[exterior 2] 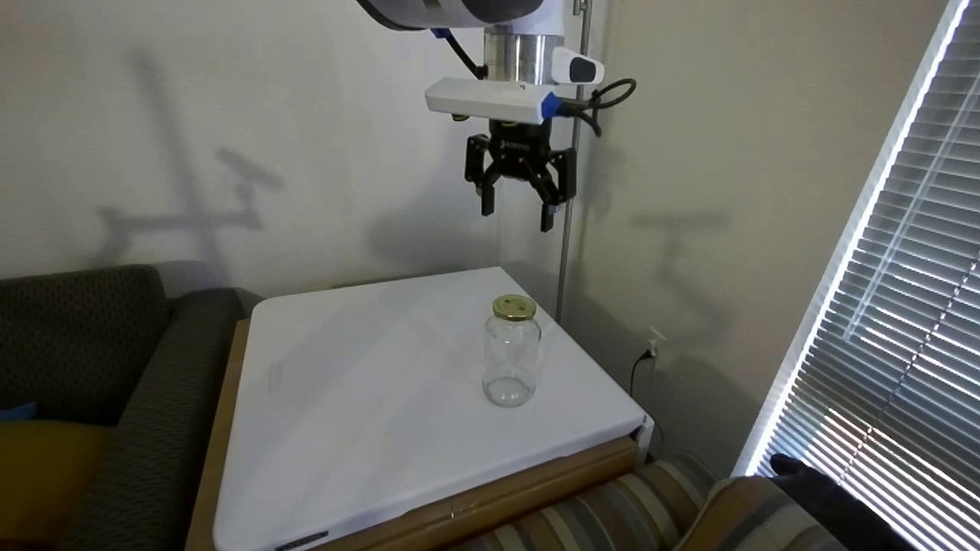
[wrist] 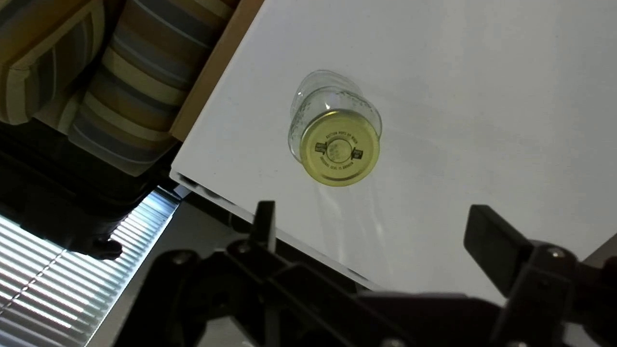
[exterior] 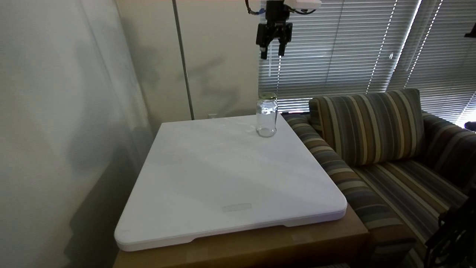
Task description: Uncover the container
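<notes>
Clear glass jar (exterior 2: 511,356) standing upright on a white tabletop (exterior 2: 360,383), just below the centre of an exterior view, a round gold-coloured lid (exterior 2: 514,308) covering its mouth. Higher in that frame, at upper centre, a black gripper (exterior 2: 517,219) hangs with its jaws spread wide, well apart from the lid. In the wrist view the lidded jar sits just above centre, and two dark fingers (wrist: 497,248) reach in from the bottom. At the right of an exterior view, a striped armchair (exterior: 372,130) stands before window blinds (exterior: 316,63).
</notes>
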